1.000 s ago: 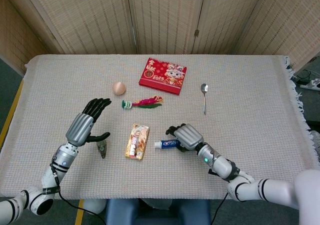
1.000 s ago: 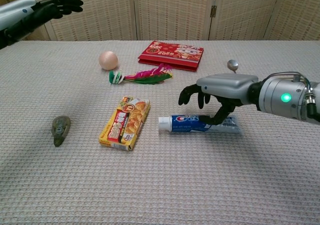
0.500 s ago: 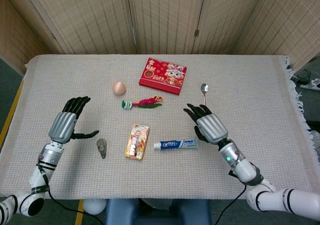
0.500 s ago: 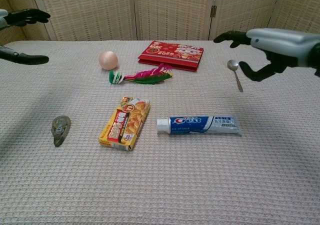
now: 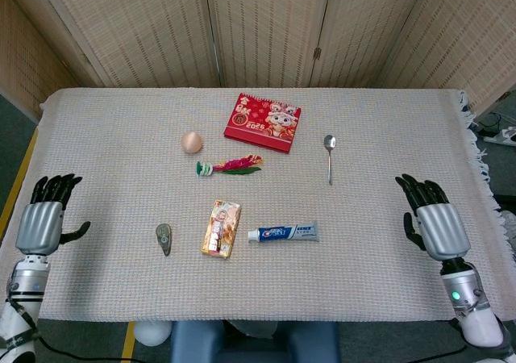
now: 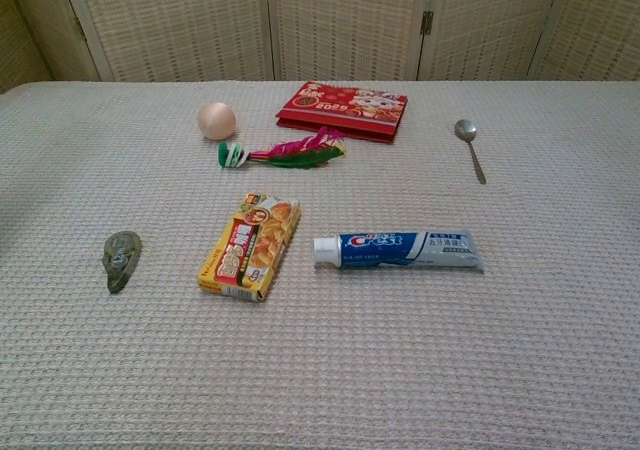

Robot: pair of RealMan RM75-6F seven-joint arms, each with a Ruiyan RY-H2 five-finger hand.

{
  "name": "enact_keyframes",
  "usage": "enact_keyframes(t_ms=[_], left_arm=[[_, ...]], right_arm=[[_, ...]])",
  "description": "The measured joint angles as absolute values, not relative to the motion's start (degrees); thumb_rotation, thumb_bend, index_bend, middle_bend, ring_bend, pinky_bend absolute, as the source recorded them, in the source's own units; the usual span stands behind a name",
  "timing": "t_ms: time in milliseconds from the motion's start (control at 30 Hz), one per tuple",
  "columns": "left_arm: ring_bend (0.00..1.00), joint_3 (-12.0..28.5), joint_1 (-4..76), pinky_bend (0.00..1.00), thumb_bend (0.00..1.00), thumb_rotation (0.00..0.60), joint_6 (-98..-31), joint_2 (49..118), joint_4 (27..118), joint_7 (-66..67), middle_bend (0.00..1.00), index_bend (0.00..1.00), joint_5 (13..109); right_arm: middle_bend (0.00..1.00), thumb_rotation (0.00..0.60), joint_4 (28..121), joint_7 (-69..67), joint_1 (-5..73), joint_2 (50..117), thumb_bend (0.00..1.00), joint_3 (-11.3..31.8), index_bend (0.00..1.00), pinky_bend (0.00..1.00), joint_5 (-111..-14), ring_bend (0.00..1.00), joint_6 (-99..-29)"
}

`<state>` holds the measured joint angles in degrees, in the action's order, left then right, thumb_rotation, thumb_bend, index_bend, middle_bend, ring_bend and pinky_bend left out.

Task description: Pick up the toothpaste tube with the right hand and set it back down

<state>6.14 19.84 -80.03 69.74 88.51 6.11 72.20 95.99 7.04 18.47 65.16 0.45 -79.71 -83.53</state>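
The blue and white toothpaste tube [image 5: 283, 233] [image 6: 398, 249] lies flat on the cloth near the table's front middle, cap pointing left. Nothing touches it. My right hand [image 5: 433, 220] hovers at the front right edge of the table, well to the right of the tube, fingers spread and empty. My left hand [image 5: 42, 218] is at the front left edge, fingers apart and empty. Neither hand shows in the chest view.
A yellow snack box [image 5: 221, 228] lies just left of the tube. A small grey-green object [image 5: 164, 239] is further left. Behind are a feathered toy [image 5: 230, 167], an egg [image 5: 191, 142], a red desk calendar and a spoon [image 5: 329, 156].
My right hand let go of the tube, rose and drew back to the front right edge. My left hand withdrew to the front left edge. The tube stays flat on the cloth.
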Motion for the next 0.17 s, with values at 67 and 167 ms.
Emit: enact_keyframes(t_ms=[67, 167], left_arm=[[0.11, 5.62, 18.48, 0.0, 0.29, 0.6, -81.8, 69.58, 89.33, 6.61, 0.16, 0.16, 72.8], [0.11, 4.05, 16.22, 0.0, 0.29, 0.6, -84.29, 69.3, 91.01, 7.87, 0.16, 0.15, 74.56]], right_arm=[[0.08, 0.6, 95.87, 6.4, 16.58, 64.77, 0.71, -0.06, 0.1, 0.12, -80.18, 0.13, -85.29], [0.08, 0.6, 95.6, 5.39, 13.74, 64.52, 0.71, -0.82, 0.09, 0.12, -80.85, 0.13, -87.58]])
